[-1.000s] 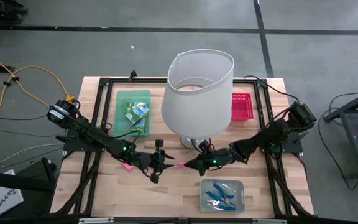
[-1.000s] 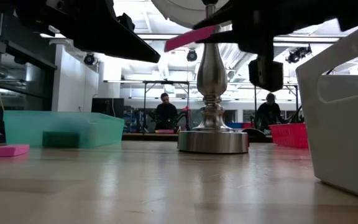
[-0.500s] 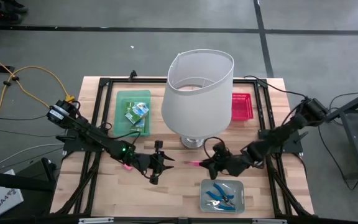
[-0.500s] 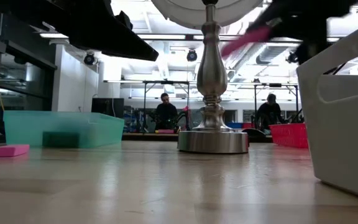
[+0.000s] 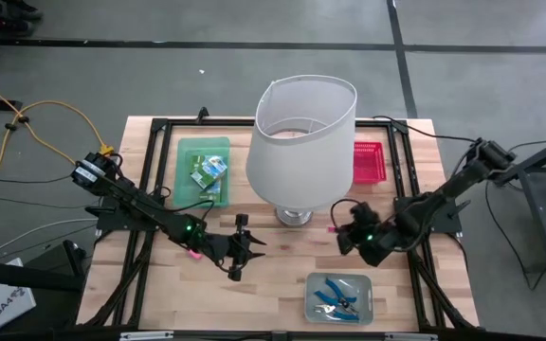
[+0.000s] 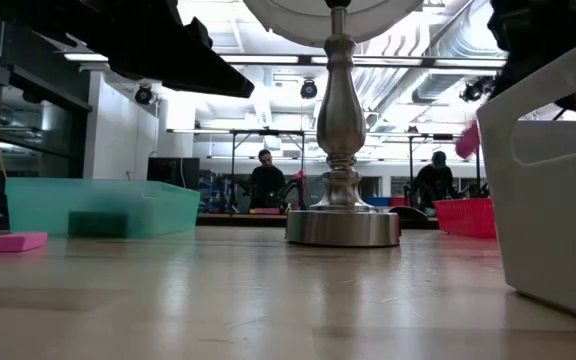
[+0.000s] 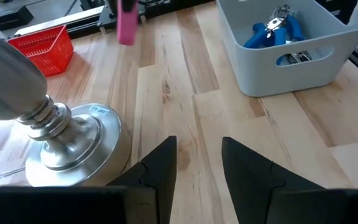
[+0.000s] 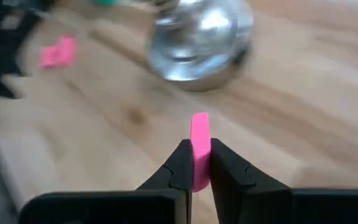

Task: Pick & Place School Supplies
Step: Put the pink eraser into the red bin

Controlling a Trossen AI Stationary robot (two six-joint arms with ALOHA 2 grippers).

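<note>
pink eraser (image 8: 199, 144) | pinched in right tool (image 8: 195, 163), long axis pointing forward beyond tips | left tool (image 7: 197, 163) parted, empty

We see a grey floor (image 5: 112, 76) crossed by dark lines, bright ceiling lights (image 6: 268, 40), two people (image 6: 265, 178) far behind.

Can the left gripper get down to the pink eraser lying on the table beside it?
Probably yes. The left gripper is open and empty, and the pink eraser lies in the open beside that arm, nothing on it. The gripper sits past it, so it must draw back.
</note>
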